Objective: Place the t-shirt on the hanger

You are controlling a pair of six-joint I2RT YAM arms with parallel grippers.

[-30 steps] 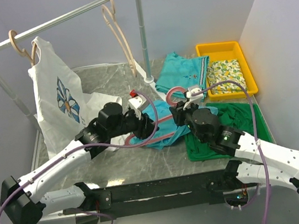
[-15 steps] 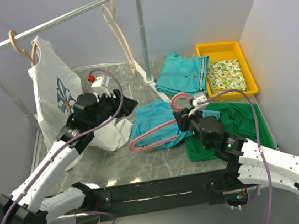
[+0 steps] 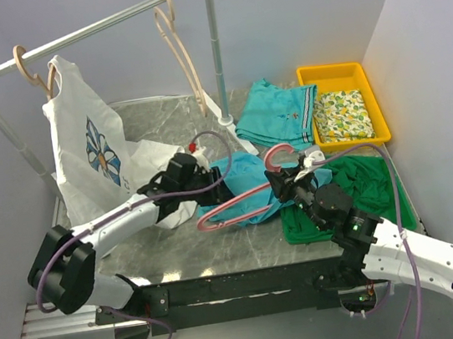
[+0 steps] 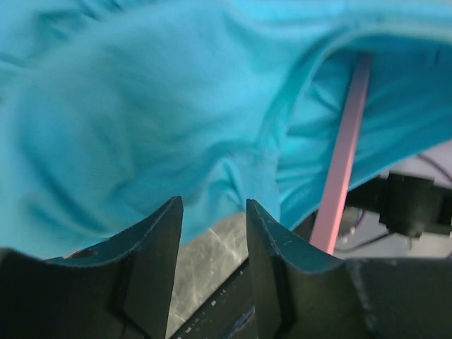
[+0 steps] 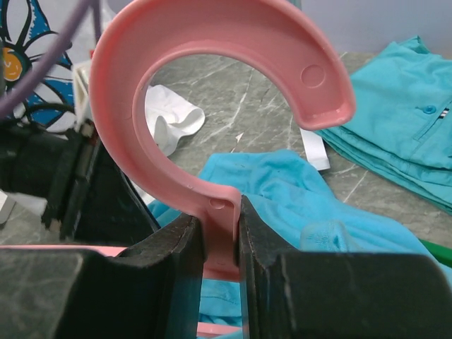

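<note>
The turquoise t-shirt (image 3: 250,185) lies crumpled on the table's middle. The pink hanger (image 3: 240,203) slants across it, hook up at the right. My right gripper (image 3: 289,179) is shut on the hanger's neck just below the hook (image 5: 141,141), pads (image 5: 185,244) pressing both sides. In the right wrist view the t-shirt (image 5: 282,183) lies behind the hook. My left gripper (image 3: 219,189) is at the shirt's left edge. In the left wrist view it (image 4: 212,212) stands open, only table showing between the fingers, the t-shirt (image 4: 141,120) just past the tips. The hanger's bar (image 4: 342,162) runs under a fold.
A clothes rail (image 3: 104,22) crosses the back with beige hangers (image 3: 180,49) and a white flower-print top (image 3: 93,150). A folded teal garment (image 3: 278,116) and a yellow tray (image 3: 330,68) sit back right. A green garment (image 3: 372,183) lies under my right arm.
My left arm swung out to the left, away from the shirt, then came back to its left edge. My right gripper kept its hold and drew the hanger slightly nearer.
</note>
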